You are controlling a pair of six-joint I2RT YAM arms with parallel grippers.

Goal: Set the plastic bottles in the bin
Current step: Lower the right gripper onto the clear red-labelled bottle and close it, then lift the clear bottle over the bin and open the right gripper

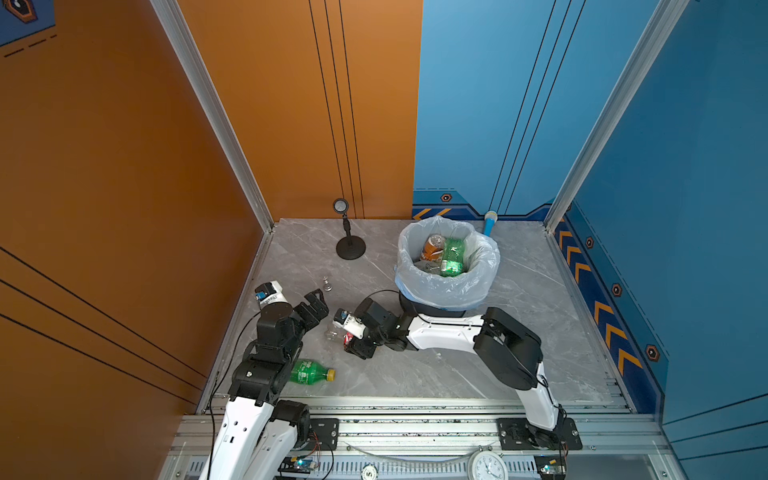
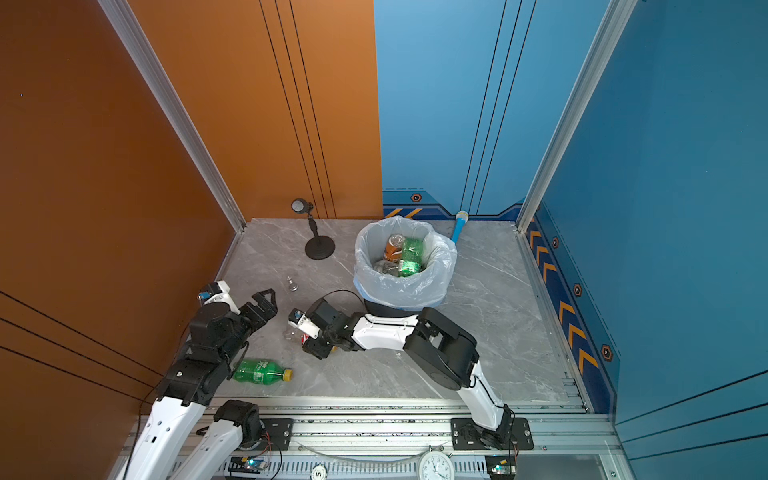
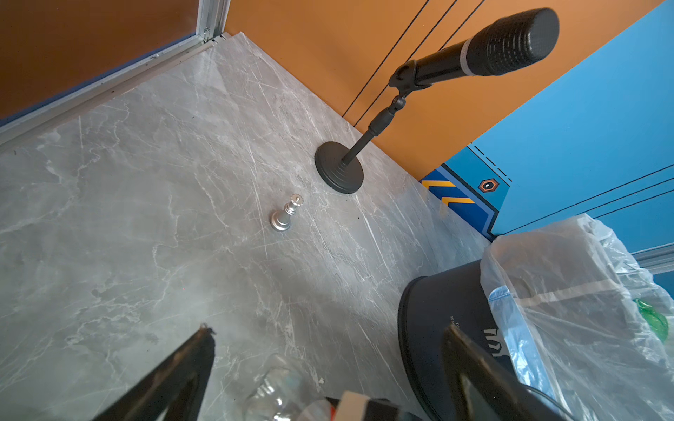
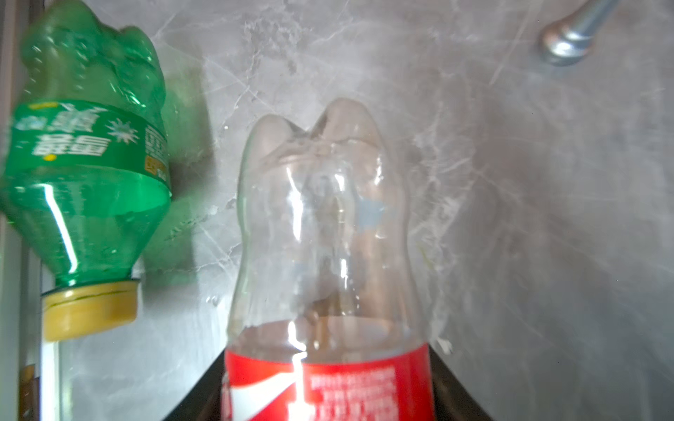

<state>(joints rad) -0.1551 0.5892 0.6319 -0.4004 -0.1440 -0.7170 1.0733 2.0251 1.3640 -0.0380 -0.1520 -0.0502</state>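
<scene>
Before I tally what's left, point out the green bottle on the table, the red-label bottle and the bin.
green bottle (image 1: 308,371): in a top view, its label
red-label bottle (image 4: 321,226): right wrist view, clear body
bin (image 3: 437,313): left wrist view, dark wall

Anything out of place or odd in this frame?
No spill or damage shows. Three things besides the bin are not bottles: a silver figurine stands upright on the table, a black microphone is on a stand, and a blue microphone pokes out behind the bin. One green bottle lies on its side near the table's front edge.
</scene>
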